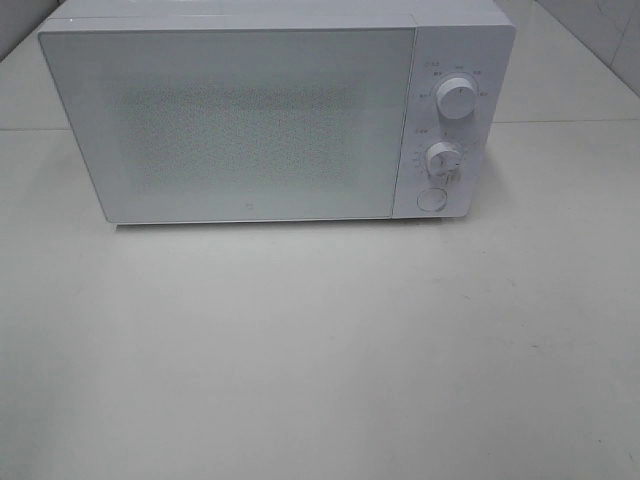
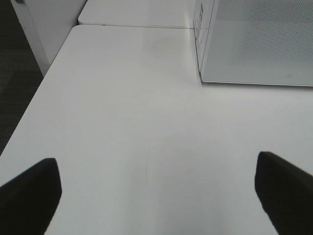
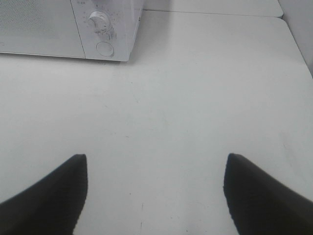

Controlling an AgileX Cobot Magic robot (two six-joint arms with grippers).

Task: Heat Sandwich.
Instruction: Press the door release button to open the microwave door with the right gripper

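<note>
A white microwave point(image 1: 265, 115) stands at the back of the white table point(image 1: 320, 350) with its door shut; two dials point(image 1: 455, 98) and a round button point(image 1: 431, 198) sit on its right panel. The sandwich is out of view. My left gripper point(image 2: 156, 188) is open over bare tabletop, with the microwave's left front corner point(image 2: 201, 73) ahead of it. My right gripper point(image 3: 155, 188) is open too, nothing between its fingers, with the microwave's control panel point(image 3: 102, 29) ahead. Neither gripper shows in the exterior high view.
In the left wrist view the table's left edge point(image 2: 29, 112) drops to a dark floor, and a second tabletop point(image 2: 137, 12) adjoins behind. A seam point(image 3: 210, 13) between tables runs beside the microwave in the right wrist view.
</note>
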